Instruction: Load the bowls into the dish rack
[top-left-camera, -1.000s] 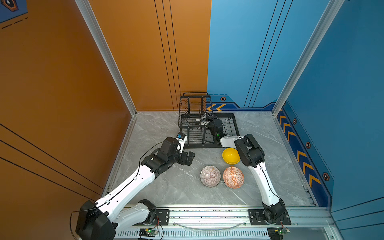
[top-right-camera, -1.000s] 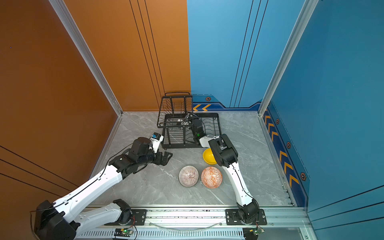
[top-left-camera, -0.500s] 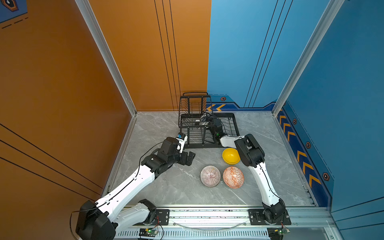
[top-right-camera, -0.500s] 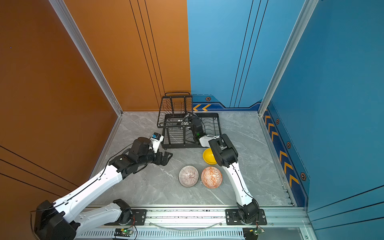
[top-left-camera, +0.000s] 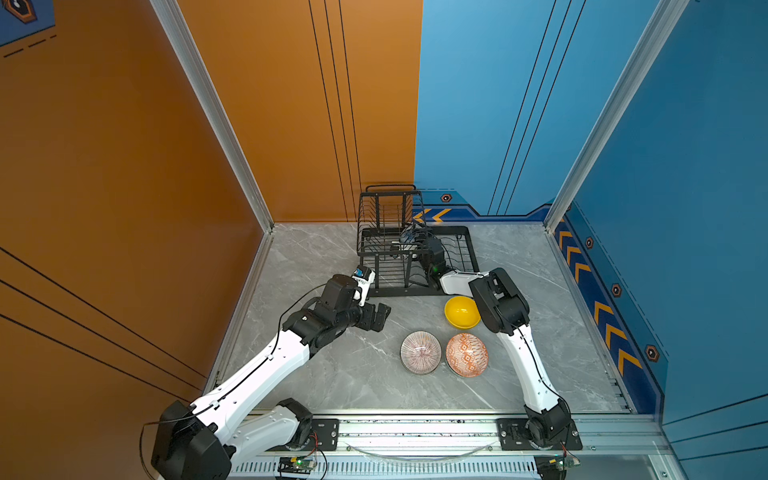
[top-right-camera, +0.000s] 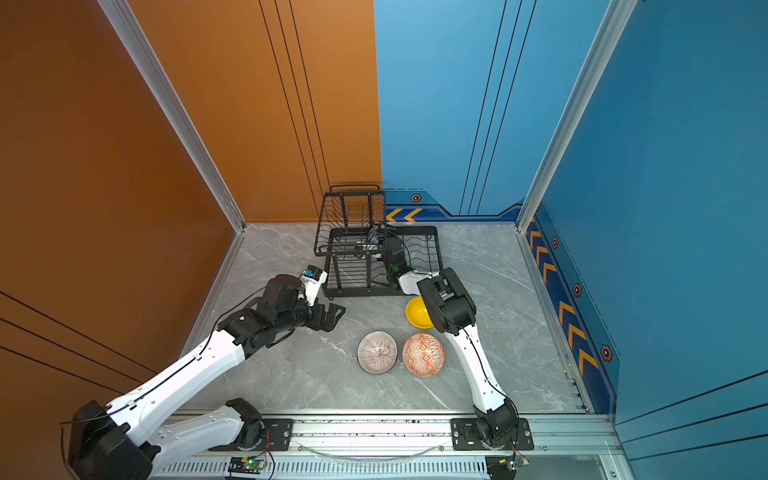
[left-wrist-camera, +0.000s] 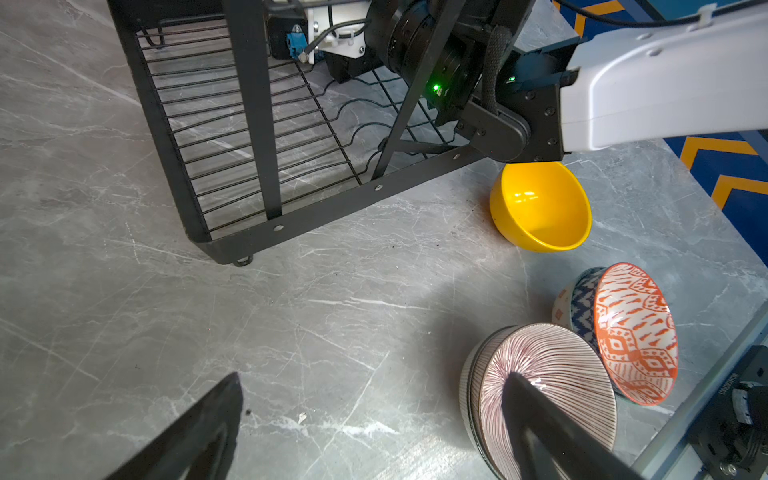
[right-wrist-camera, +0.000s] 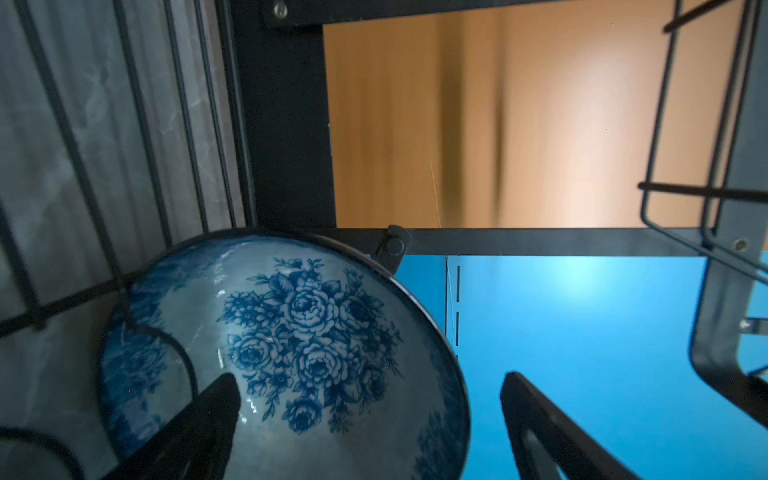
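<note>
In both top views the right arm has its elbow cocked up over the yellow bowl (top-left-camera: 461, 311), with its wrist poked deep into the dish rack (top-left-camera: 468, 249). The left arm is bent, its elbow raised out to the left. The left gripper (top-left-camera: 376, 316) is spread open over bare table (top-left-camera: 332, 374), with the striped bowl (top-left-camera: 420, 352) and orange bowl (top-left-camera: 466, 354) a bit ahead of it.

Left wrist view: nothing between those fingers, striped bowl nearest.

Right wrist view: the blue floral bowl (right-wrist-camera: 307, 332) leans on the rack wires. The right gripper (right-wrist-camera: 370, 378) has one finger over the bowl's inside and the other outside the rim, wide apart, not pinching.

These look like glazed ceramic, so probably stiff, slick and easy to chip. Pinching the rim, one finger inside, seems the best bet.
</note>
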